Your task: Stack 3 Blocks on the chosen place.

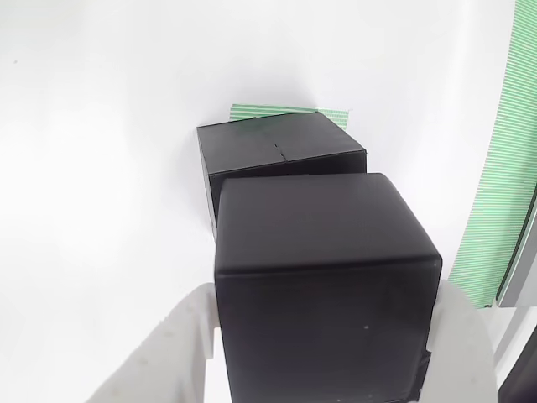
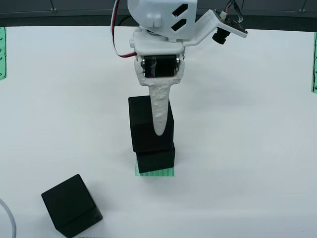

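White, matte surface (image 2: 257,148) fills both views, evenly lit, with a dark band along its far edge in the view from above. Long green-striped strips run at the margins: one at the right edge of the view from above (image 2: 314,64), one at its left edge (image 2: 2,52), and one curving down the right side of the view that rides on the gripper (image 1: 503,168). A thin white cable (image 2: 9,220) loops in at the bottom left corner of the view from above.

Three matte black cubes with slightly rounded edges. The bottom block (image 2: 156,159) sits on the green-and-white striped patch (image 2: 155,172), which peeks out along its near edge from above; in the riding view the patch (image 1: 289,112) shows just behind that cube (image 1: 277,147). The held block (image 2: 148,126) is above the bottom block, offset a little to the left from above, not squared up with it; whether the two touch, cannot tell. In the riding view the held block (image 1: 323,277) is large in the foreground, faint layer lines visible. The loose block (image 2: 72,205) lies well apart at lower left, rotated to the others.

The white gripper (image 2: 159,124) comes down from the top, jaws closed against the sides of the held block, one white finger (image 2: 159,111) across its front face.
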